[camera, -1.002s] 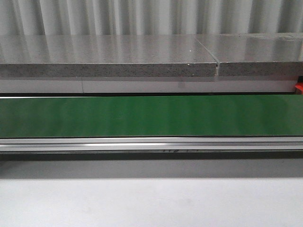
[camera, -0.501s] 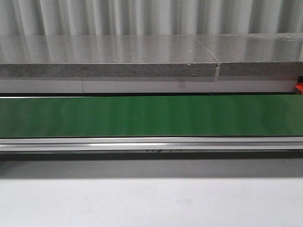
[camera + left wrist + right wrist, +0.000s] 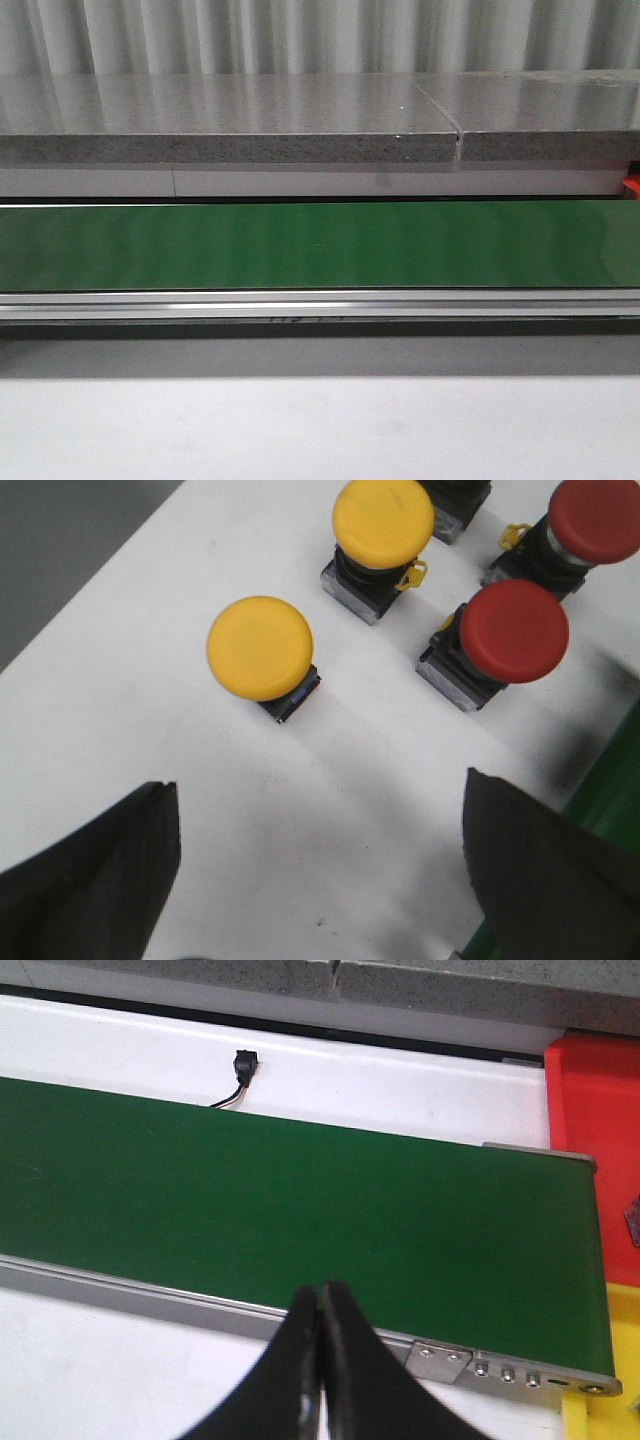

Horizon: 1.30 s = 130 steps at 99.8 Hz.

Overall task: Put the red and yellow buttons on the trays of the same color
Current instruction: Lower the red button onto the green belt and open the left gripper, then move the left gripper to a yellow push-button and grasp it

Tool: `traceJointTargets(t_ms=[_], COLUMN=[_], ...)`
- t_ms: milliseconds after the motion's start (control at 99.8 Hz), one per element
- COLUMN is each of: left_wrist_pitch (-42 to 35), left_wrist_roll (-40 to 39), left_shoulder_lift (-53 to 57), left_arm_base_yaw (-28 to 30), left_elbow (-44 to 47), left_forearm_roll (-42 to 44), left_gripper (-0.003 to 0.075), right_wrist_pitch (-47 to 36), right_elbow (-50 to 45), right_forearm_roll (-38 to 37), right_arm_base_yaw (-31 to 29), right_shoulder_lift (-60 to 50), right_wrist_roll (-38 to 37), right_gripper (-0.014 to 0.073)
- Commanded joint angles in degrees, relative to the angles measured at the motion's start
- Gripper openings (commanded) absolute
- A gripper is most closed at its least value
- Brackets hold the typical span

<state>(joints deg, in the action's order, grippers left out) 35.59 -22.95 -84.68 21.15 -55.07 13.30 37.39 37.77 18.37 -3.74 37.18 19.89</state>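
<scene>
Fingers of the left end effector [image 3: 318, 880] stand wide apart, one dark finger [image 3: 95, 880] on each side of the left wrist view, with nothing between them but bare white worktop [image 3: 150, 610]. Beyond the fingertips four buttons stand upright on that worktop: a yellow button [image 3: 260, 647] nearest the fingers, a second yellow button [image 3: 383, 520] farther off, a red button [image 3: 513, 630] beside it, and a second red button [image 3: 600, 518] at the view's edge. None of them touches the end effector.

The right end effector [image 3: 320, 1360] has its two dark fingers pressed together, holding nothing (no gap shows between the tips). It hangs over the near metal rail [image 3: 200, 1300] of a green conveyor belt [image 3: 300, 1190]. At the belt's end sit a red tray [image 3: 595, 1100] and the corner of a yellow tray [image 3: 605, 1370]. A small black plug with a wire [image 3: 241, 1068] lies on the white strip past the belt.

In the front view the green belt runs across the full width, with a grey speckled stone ledge [image 3: 230, 125] and a corrugated wall [image 3: 300, 35] behind it; neither arm shows there.
</scene>
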Motion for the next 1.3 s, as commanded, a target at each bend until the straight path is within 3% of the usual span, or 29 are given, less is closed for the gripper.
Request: traceJointTargets(t_ms=[0,301,692,1093,1183,1293], left_wrist_pitch=[-3.93,-6.42,-8.53,-11.7,-11.32,-9.76], left_wrist_roll=[-0.22,-0.22,-0.22,-0.22,-0.22,-0.22], left_shoulder_lift=[0.13,-5.89,-13.74,-14.33,-14.33,-14.33], left_arm_base_yaw=[0.74,4.51,4.64,4.64,4.64,4.64], left_elbow=[-1.18,-2.16,-7.08,-8.03,-8.03,-8.03], left_forearm_roll=[0.23,-0.76,-0.45,1.07,1.07,1.07], left_gripper=[0.0564,0.0564,0.0564,0.0561,0.051,0.0384], right_wrist_pitch=[-3.96,-3.96,-3.96,-3.96,-3.96,-3.96], right_elbow=[1.41,1.41,1.41,1.41,1.41,1.41], right_forearm_roll=[0.35,0.35,0.35,0.35,0.35,0.35], right_arm_base_yaw=[0.12,0.12,0.12,0.12,0.12,0.12], right_shoulder_lift=[-0.41,-0.41,-0.41,-0.41,-0.41,-0.41], right_wrist_roll=[0.48,0.48,0.48,0.48,0.48,0.48], right_gripper=[-0.0081,-0.0081,-0.0081,-0.0081,-0.0081,-0.0081])
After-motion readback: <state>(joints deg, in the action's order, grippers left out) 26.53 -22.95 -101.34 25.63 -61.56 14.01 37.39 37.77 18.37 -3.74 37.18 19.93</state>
